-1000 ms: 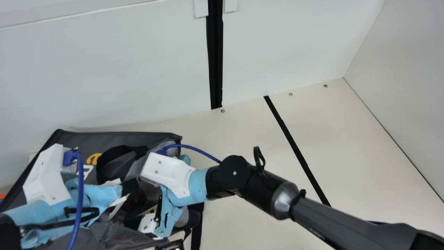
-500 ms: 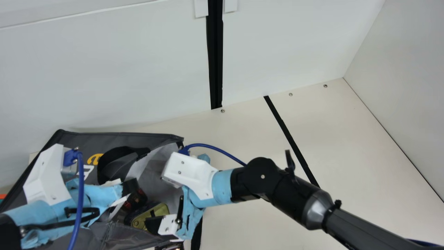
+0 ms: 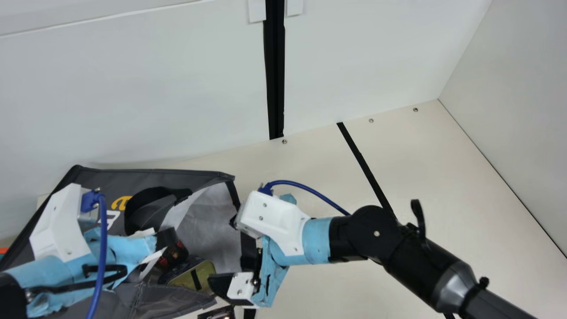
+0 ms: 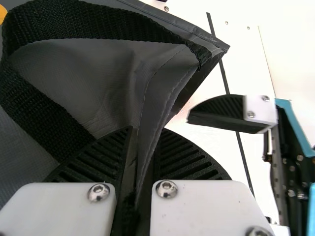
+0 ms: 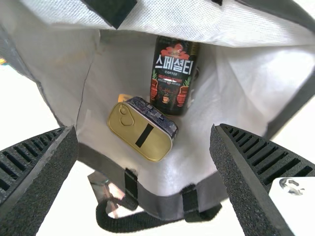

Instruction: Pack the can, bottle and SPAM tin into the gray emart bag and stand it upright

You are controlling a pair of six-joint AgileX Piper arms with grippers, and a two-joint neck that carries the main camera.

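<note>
My left gripper (image 3: 155, 253) is at the gray bag (image 3: 148, 177), which lies open toward the right. In the left wrist view, a fold of bag fabric (image 4: 156, 115) runs between the ribbed fingers of my left gripper (image 4: 145, 152), shut on it. My right gripper (image 3: 227, 252) stands open by the bag's mouth; its wrist view has nothing between the fingers of my right gripper (image 5: 142, 140). Inside the bag lie the SPAM tin (image 3: 201, 274), gold end outward, and a dark container with red print (image 3: 173, 254). The right wrist view shows the tin (image 5: 140, 130) beside the dark container (image 5: 172, 78).
A black strap handle (image 4: 93, 22) loops over the bag's side. Another strap (image 5: 130, 222) hangs at the mouth's rim, near a dark-and-reddish object (image 5: 106, 189) outside. White walls (image 3: 133, 102) stand behind the cream table (image 3: 443, 186); a black strip (image 3: 363, 164) crosses it.
My right gripper has moved right, from over the bag's inside to its mouth, uncovering the tin, the dark container and the lining. My left arm has kept still.
</note>
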